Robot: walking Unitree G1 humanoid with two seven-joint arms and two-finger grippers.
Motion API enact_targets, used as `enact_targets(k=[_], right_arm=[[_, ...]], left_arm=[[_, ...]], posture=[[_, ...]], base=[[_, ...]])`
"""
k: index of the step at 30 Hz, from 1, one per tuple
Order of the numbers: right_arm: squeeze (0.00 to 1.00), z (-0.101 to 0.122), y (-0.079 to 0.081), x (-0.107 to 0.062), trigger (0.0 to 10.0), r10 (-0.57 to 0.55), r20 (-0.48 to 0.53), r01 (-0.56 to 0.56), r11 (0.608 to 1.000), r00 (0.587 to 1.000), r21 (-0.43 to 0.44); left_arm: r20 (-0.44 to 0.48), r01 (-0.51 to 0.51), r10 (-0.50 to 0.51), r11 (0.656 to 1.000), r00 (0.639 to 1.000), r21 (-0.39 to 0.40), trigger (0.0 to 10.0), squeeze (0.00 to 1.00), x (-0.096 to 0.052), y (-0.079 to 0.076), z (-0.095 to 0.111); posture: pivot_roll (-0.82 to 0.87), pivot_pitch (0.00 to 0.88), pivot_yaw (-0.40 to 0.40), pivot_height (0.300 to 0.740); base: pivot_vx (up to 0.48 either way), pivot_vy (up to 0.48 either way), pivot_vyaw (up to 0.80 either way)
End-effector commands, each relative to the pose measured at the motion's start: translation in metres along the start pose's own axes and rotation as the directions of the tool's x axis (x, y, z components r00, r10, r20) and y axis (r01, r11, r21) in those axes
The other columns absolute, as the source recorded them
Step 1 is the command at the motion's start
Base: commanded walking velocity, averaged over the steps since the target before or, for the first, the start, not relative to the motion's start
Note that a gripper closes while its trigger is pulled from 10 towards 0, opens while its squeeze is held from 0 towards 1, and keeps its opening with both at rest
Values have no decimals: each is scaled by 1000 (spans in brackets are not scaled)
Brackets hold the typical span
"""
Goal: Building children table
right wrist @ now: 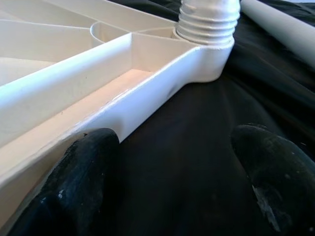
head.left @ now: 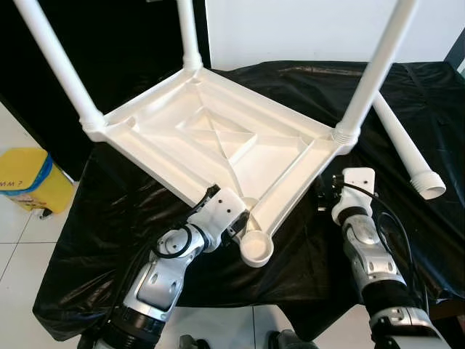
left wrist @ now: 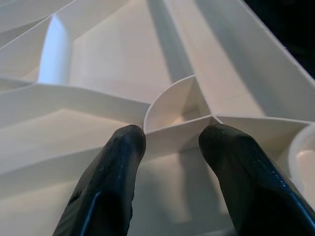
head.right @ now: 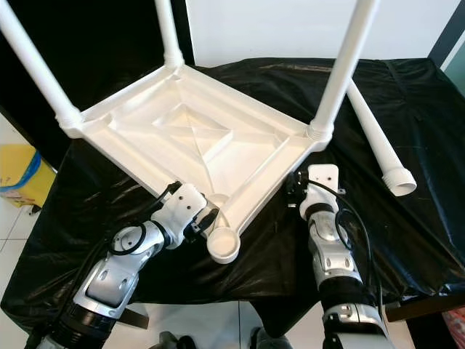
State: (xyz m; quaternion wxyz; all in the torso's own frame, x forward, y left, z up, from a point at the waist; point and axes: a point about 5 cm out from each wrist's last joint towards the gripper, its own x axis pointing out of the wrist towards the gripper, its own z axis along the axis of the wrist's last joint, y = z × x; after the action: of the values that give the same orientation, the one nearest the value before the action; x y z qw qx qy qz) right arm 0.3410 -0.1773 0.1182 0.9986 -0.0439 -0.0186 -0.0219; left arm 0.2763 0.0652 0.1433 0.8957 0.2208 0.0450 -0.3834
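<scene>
A white plastic table top (head.left: pixel 218 138) lies upside down on a black cloth. Three white legs stand screwed into its corners: one at the left (head.left: pixel 62 69), one at the back (head.left: pixel 189 33) and one at the right (head.left: pixel 374 69). The near corner socket (head.left: pixel 256 251) holds no leg. A loose fourth leg (head.left: pixel 407 149) lies on the cloth to the right. My left gripper (left wrist: pixel 172 140) is at the near corner, open, its fingers both on the near side of a thin rib inside the top. My right gripper (right wrist: pixel 174 147) is open over the cloth, one finger (right wrist: pixel 83 172) beside the top's outer rim below the right leg.
A yellow bin (head.left: pixel 25 178) stands on the white tiled floor to the left. The black cloth (head.left: pixel 305 262) hangs over the near edge of the surface close to my arms. A dark wall and a white panel stand behind.
</scene>
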Motion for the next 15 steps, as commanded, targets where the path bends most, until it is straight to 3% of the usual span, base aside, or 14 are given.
enact_targets(k=[1,9,15], right_arm=[[0,16,45,8,10000,220,64,-219,976,973,-15],[0,18,50,14,10000,240,59,-240,971,969,-6],[0,15,60,17,10000,318,51,-320,947,947,37]], left_arm=[[97,235,-234,972,967,-5,10000,0,13,-38,21],[97,233,-229,972,969,-31,10000,0,14,-41,20],[97,233,-228,971,969,-45,10000,0,13,-43,20]], posture=[[-187,117,37,740],[-180,120,29,740],[-175,120,22,740]], base=[[0,0,0],[0,0,0],[0,0,0]])
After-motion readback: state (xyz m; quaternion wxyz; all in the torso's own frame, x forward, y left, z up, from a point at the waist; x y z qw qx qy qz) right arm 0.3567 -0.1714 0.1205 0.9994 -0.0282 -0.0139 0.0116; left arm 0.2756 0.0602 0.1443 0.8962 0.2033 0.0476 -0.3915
